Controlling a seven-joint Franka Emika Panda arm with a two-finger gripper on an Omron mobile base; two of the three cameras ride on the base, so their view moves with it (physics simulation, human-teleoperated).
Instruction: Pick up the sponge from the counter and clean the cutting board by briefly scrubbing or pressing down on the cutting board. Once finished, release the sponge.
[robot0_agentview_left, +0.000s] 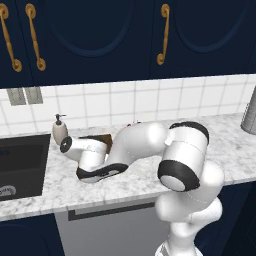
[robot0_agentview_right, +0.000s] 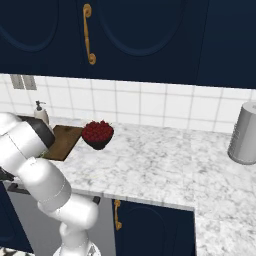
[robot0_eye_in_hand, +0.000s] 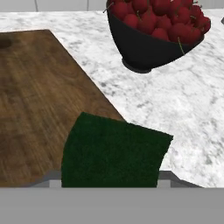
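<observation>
Step in hand: as you judge it, carrying the sponge (robot0_eye_in_hand: 113, 151) onto the cutting board (robot0_eye_in_hand: 41, 103) to scrub.
How to do it well: shift toward the left of the hand view so the whole sponge sits over wood, not half over the counter (robot0_eye_in_hand: 175, 109); then press straight down and rub briefly before you let go.
Cutting board: dark-brown wood grain, left half of the hand view, small hole at the upper left corner.
Sponge: dark green scrub face, lower centre of the hand view, straddling the board's right edge; yellow body hidden.
Fingers: grey tips showing at both sides of the sponge, so you can tell that they clamp it.
Cherry bowl (robot0_eye_in_hand: 153, 37): dark, heaped with red cherries, upper right; keep well apart from it.
</observation>
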